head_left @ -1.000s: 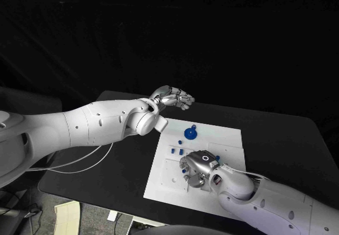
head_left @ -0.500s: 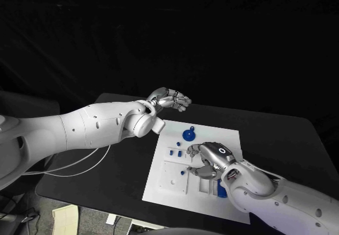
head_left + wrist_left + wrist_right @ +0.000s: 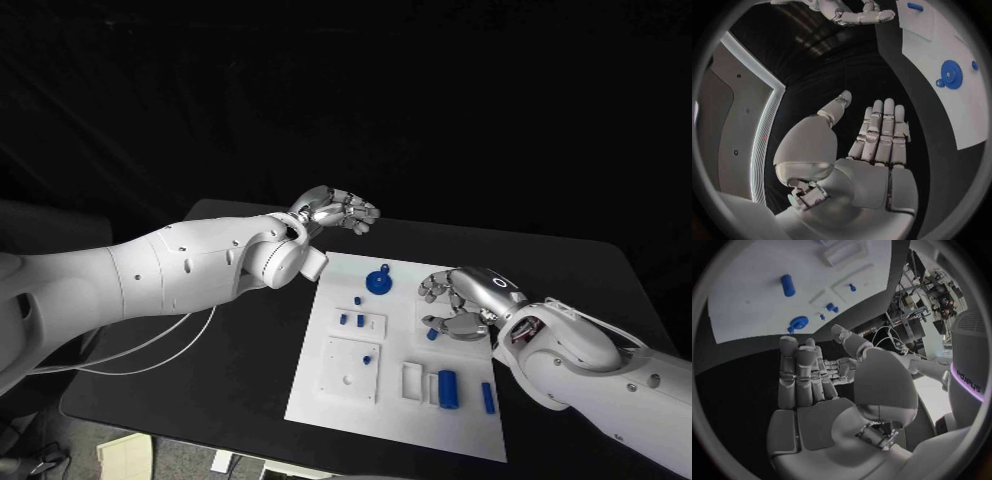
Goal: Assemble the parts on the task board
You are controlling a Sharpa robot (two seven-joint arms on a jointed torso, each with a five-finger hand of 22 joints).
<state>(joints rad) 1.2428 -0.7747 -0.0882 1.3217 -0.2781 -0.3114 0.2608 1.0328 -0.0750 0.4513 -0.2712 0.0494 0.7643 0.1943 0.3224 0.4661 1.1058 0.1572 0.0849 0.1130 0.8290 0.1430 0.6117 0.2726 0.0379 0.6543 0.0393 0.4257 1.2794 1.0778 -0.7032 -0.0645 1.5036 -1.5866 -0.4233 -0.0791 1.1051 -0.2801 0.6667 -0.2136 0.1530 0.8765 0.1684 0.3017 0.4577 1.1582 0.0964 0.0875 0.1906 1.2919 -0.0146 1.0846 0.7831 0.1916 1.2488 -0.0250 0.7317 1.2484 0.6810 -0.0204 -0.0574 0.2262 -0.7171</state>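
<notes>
The white task board lies in the middle of the black table. On it I see a blue gear near the far edge, small blue pegs below it, a blue cylinder and a thin blue bar near the front. My right hand hovers over the board's right half with fingers partly curled; in the right wrist view its palm holds nothing. My left hand floats beyond the board's far left corner, and its fingers are stretched out and empty.
White raised blocks and a slot sit on the board's near half. Bare black table surrounds the board. A white cable trails over the table's left side under my left arm.
My right hand has lifted off the board's near middle and moved to its right half, farther from me, uncovering the blue cylinder and bar. My left hand has barely shifted.
</notes>
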